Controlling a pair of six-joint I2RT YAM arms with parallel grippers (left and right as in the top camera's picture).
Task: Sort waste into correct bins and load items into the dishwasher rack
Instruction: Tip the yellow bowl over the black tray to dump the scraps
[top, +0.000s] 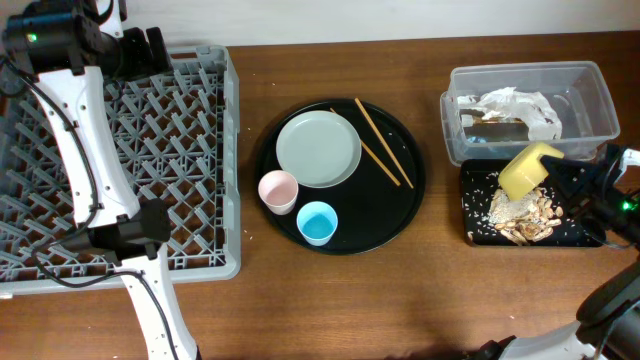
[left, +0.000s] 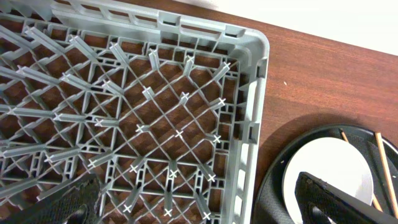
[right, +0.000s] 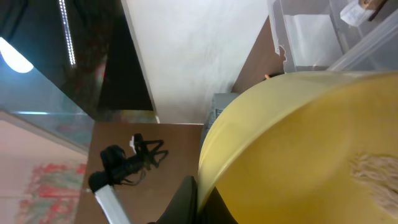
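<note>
A two-armed robot works at a wooden table. Its right gripper is clamped on the rim of a yellow bowl, which it holds tipped on edge over the shallow black tray at the right end of the table. Beige food scraps lie heaped and scattered in that tray, just below the bowl. From the right wrist, the bowl's yellow wall fills most of the view, with two dark fingers pinching its edge.

Just behind the black tray stands the clear tub, holding crumpled white napkins and a darker wrapper beside them.

At the centre of the table, a large round black tray carries the pale grey-green plate, with two chopsticks lying slantwise to its right. The pink cup and the light blue cup stand upright at the tray's near-left edge, close together.

The left gripper hangs over the far corner of the grey dishwasher rack, its fingers spread wide and holding nothing. Seen from the left wrist, the gripper frames the rack's pegged lattice, with part of the plate showing beyond the rim.
</note>
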